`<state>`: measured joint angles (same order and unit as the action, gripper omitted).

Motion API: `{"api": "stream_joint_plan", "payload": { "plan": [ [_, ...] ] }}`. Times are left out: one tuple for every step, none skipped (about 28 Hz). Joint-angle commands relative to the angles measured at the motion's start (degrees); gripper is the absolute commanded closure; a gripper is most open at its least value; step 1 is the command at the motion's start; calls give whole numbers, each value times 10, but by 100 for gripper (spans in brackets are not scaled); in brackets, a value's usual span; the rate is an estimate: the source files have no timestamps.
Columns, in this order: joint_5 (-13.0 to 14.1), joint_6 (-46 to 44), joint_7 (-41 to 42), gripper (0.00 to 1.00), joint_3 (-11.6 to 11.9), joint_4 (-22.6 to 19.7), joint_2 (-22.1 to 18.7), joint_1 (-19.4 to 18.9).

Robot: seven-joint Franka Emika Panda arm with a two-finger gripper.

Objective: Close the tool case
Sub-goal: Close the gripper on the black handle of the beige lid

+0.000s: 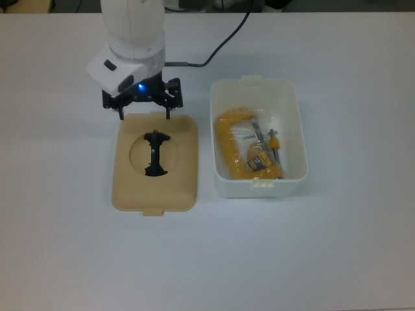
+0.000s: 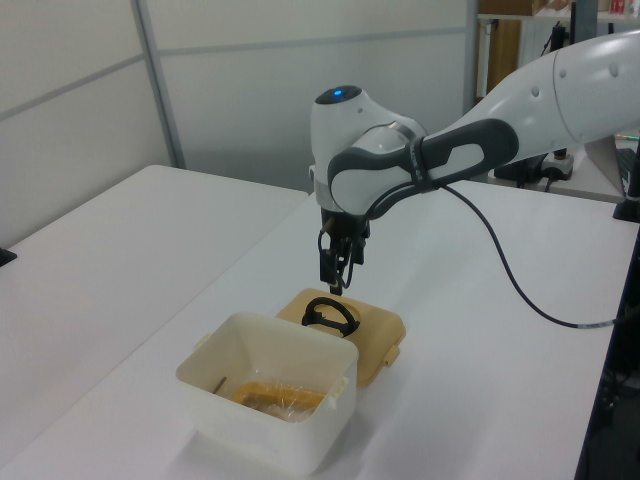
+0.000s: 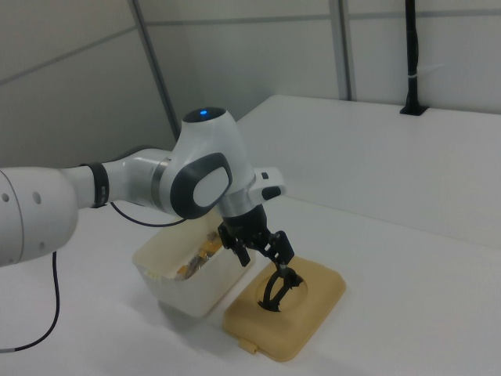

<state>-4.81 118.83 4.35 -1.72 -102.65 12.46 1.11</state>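
The beige lid [image 1: 185, 175] lies flat on the table with its black handle [image 1: 154, 154] up in the round recess. Just to the top view's right stands the white tub [image 1: 233, 188], uncovered, holding a yellow clamp [image 1: 233, 146] and bagged small parts. My gripper [image 1: 144, 115] hangs open over the lid's far edge, fingers spread wide and empty. In the left view the gripper [image 2: 335, 282] is a little above the handle [image 2: 330, 312], behind the tub [image 2: 270, 425]. The right view has the gripper [image 3: 266, 257] just above the lid [image 3: 317, 309].
The white table [image 1: 324, 259] carries nothing else around the case. The arm's black cable [image 1: 224, 42] trails toward the top view's upper edge. A second table and a wall panel lie beyond in the left view.
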Motion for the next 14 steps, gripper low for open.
{"api": "stream_joint_plan", "payload": {
  "plan": [
    [6, 25, 6, 0, 2, -7, 12, -5],
    [8, 29, 6, 0, 2, -7, 14, -4],
    [8, 34, 6, 1, 2, -7, 16, -4],
    [9, 44, 6, 4, 2, -6, 25, -4],
    [9, 47, 6, 4, 2, -5, 29, -4],
    [9, 48, 6, 4, 2, -3, 32, -4],
    [9, 50, 5, 5, 2, 1, 35, -4],
    [9, 50, 5, 7, 2, 3, 40, -4],
    [9, 51, 4, 11, 2, 8, 46, -5],
    [9, 51, 2, 13, 2, 9, 47, -5],
    [9, 51, 2, 14, 2, 9, 47, -5],
    [9, 51, 2, 17, 2, 9, 48, -5],
    [9, 50, 2, 19, 2, 9, 48, -5],
    [10, 51, 2, 28, 2, 8, 48, -5]
  ]
}}
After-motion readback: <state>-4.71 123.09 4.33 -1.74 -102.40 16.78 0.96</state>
